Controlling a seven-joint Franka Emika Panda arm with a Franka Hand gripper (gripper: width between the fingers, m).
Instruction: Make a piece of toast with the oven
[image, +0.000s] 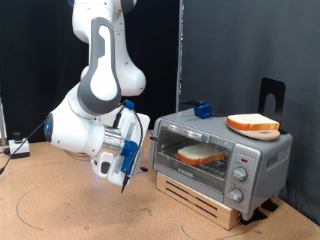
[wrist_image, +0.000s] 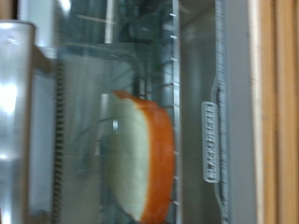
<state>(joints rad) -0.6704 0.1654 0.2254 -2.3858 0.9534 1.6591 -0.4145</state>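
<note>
The silver-grey oven (image: 262, 150) stands on the table at the exterior view's right. One slice of toast (image: 200, 154) lies on the wire rack inside it, seen through the glass front. A second, alike slice (image: 252, 123) lies on top of the oven. My gripper (image: 124, 182), with blue-marked fingers, hangs just off the oven's left front corner, pointing towards the oven and slightly down; nothing shows between its fingers. The wrist view looks into the oven at the slice (wrist_image: 142, 154) on the rack (wrist_image: 173, 84); no fingers show there.
The oven sits on a wooden slatted base (image: 200, 196). Two knobs (image: 240, 172) are on its right panel. A small blue object (image: 203, 108) and a black stand (image: 271, 95) are at the back edge of the oven's top. Cables and a small box (image: 17, 147) lie at the left.
</note>
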